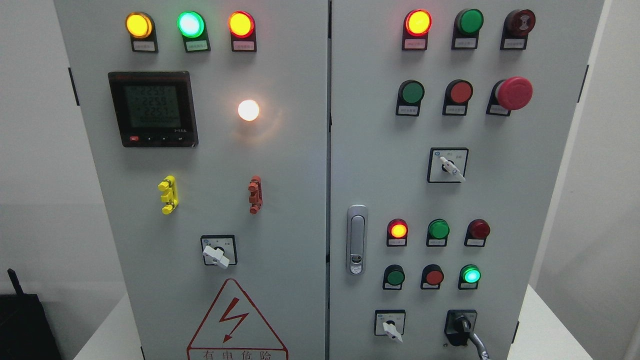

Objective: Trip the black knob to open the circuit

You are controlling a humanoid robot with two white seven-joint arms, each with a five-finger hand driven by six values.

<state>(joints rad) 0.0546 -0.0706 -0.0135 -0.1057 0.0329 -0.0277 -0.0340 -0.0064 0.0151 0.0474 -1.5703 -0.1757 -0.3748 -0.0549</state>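
A grey robot finger is already touching the black knob (461, 326) at the lower right of the right cabinet door (380, 150), so grip its lever squarely before turning.

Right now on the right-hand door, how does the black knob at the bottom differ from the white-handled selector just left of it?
The black knob has a dark body and black plate; the white selector has a white handle on a white-faced plate. A grey finger-like part rising from the bottom edge touches the black knob; nothing touches the white selector. The white selector's handle points down-right; the black knob's pose is unclear. Both sit in the bottom row on square plates.
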